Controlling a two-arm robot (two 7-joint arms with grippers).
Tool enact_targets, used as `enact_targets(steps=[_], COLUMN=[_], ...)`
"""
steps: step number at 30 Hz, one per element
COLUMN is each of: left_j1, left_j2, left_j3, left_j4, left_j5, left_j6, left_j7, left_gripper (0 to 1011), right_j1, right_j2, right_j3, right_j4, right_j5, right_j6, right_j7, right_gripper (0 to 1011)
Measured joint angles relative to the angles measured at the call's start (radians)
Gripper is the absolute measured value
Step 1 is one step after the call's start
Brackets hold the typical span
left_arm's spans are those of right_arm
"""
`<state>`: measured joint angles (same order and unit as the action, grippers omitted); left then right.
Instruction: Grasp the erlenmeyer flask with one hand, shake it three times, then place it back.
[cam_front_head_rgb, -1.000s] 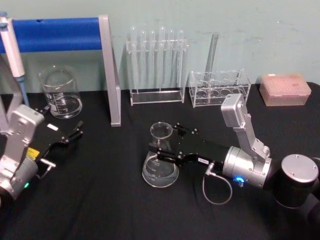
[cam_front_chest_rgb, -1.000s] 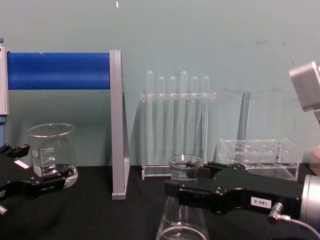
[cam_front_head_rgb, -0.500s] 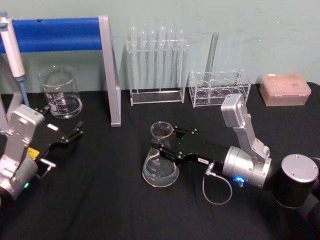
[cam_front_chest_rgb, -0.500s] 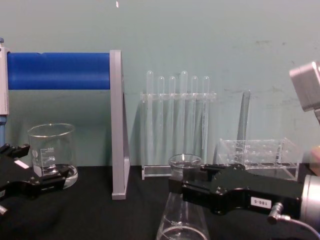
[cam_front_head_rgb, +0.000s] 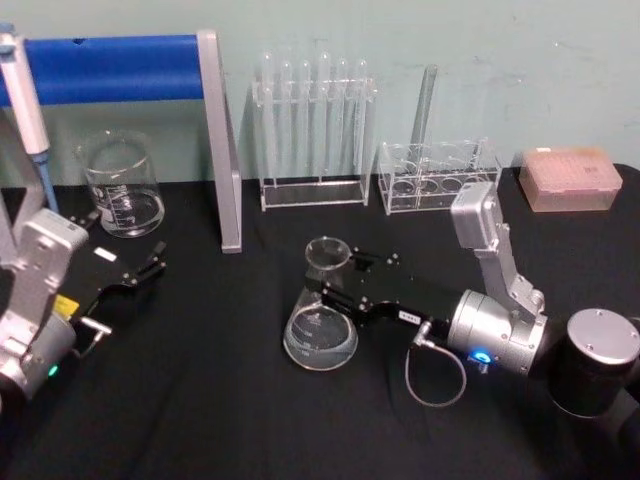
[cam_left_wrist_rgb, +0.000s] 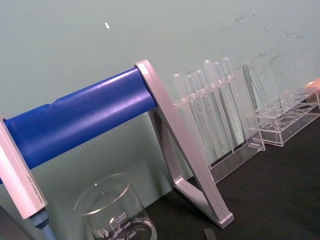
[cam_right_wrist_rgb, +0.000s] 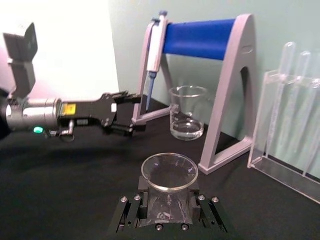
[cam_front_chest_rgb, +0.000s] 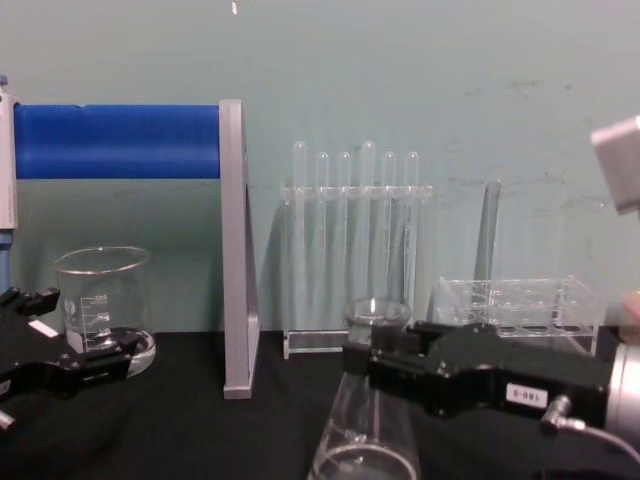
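Head view: right gripper (cam_front_head_rgb: 335, 288) clamped on neck of erlenmeyer flask (cam_front_head_rgb: 321, 325), mid-counter (cam_front_head_rgb: 200, 400), in front of test-tube rack (cam_front_head_rgb: 312, 130). Left gripper (cam_front_head_rgb: 150, 265) parked at left near beaker (cam_front_head_rgb: 122, 185), jaws apart.
Right wrist view: jaws flank neck, flask mouth faces camera.
Chest view: flask long axis near-vertical, mouth up, slight lean toward robot's right; cannot tell if base touches counter.
Judgement: grasp made, shake step pending. Next calls for clean lift, firm hold on slick glass.
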<state>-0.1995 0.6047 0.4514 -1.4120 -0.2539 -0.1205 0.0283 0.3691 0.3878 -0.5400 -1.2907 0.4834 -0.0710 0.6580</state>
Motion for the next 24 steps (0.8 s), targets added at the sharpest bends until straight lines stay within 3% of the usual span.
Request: enact_targets(steps=[6, 11, 19, 24], left_j1=[0.0, 0.0, 0.0, 0.0], left_j2=[0.0, 0.0, 0.0, 0.0], left_j3=[0.0, 0.0, 0.0, 0.0], left_j4=[0.0, 0.0, 0.0, 0.0], left_j5=[0.0, 0.0, 0.0, 0.0], left_j6=[0.0, 0.0, 0.0, 0.0], left_j7=[0.0, 0.0, 0.0, 0.0], left_gripper=[1001, 1001, 1001, 1001], right_j1=[-0.028, -0.066, -0.129, -0.173], right_j2=[0.0, 0.005, 0.008, 0.002], right_j3=[0.031, 0.056, 0.1, 0.132], right_j4=[-0.065, -0.163, -0.305, -0.385], right_j5=[0.033, 0.036, 0.006, -0.036], right_j6=[0.041, 0.08, 0.118, 0.13], right_j7=[-0.06, -0.146, -0.276, -0.36], right_gripper=[448, 448, 448, 448])
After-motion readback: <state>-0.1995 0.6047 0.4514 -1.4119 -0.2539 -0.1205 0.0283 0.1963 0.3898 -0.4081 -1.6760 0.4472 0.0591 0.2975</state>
